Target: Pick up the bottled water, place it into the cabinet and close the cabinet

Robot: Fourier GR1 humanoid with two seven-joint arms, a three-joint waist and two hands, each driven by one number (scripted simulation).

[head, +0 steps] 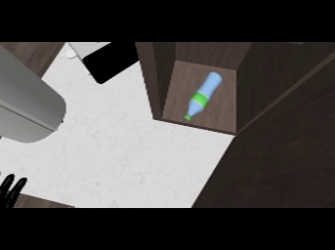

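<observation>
Head view, bottled water [202, 97] lying inside cabinet [162, 83]; left hand [3, 189] cropped

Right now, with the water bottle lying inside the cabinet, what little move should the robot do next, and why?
Probably start swinging the cabinet door shut. The bottled water already lies inside the cabinet, no hand holds it, and the door is open. Only the left hand shows, at the lower left.

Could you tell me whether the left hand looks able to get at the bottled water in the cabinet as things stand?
Probably not easily: the left hand rests at the lower left edge, and the bottled water lies inside the cabinet, whose side wall stands between them.
</observation>
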